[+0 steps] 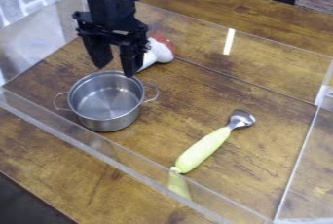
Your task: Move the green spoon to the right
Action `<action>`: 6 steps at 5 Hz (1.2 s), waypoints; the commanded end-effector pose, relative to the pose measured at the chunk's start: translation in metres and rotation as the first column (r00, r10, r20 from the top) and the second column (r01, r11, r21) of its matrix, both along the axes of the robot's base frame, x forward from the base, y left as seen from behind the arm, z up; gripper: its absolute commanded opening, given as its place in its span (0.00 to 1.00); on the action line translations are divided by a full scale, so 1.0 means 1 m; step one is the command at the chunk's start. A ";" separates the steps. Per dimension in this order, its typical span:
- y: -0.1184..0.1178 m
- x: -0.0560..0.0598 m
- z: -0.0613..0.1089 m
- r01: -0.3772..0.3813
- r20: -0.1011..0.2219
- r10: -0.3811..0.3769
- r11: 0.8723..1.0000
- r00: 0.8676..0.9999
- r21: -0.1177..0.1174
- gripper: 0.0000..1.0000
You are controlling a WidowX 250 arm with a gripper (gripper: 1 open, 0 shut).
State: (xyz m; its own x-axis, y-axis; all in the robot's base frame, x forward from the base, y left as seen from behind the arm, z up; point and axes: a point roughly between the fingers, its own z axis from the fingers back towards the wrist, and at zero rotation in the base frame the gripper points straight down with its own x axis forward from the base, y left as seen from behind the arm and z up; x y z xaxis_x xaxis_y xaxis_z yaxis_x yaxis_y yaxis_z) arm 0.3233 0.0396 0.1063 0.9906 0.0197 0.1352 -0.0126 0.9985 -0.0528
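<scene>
The dark wooden surface (260, 82) carries a round steel pot (105, 100) just below the claw (113, 60); the yellow-green-handled spoon with a small silver bowl (212, 143) lies well off to its lower right; approach along the handle, centring first; the claw points down, fingers apart, empty.

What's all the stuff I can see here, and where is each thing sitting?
pot: one, shiny silver with two small handles, empty, left of centre on the table.
green spoon: one, yellow-green handle with silver bowl, lying diagonally at front right, apart from the pot.
mushroom-shaped thing: one, white with red cap, lying on its side behind the pot.
clear walls: see-through panels around the table's edges.
table: one, dark brown wood.
tool: one, black, pointing down just behind the pot, fingers spread open, holding nothing.
</scene>
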 end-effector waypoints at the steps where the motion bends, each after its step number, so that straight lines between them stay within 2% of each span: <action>1: -0.008 0.002 0.013 0.064 0.079 -0.065 0.998 0.995 0.016 1.00; 2: -0.009 0.005 0.002 0.113 0.081 -0.114 0.993 0.990 0.017 1.00; 4: -0.003 0.019 0.008 0.168 0.088 -0.169 0.986 0.982 0.021 1.00; 6: 0.000 0.026 0.013 0.163 0.086 -0.164 0.986 0.983 0.022 1.00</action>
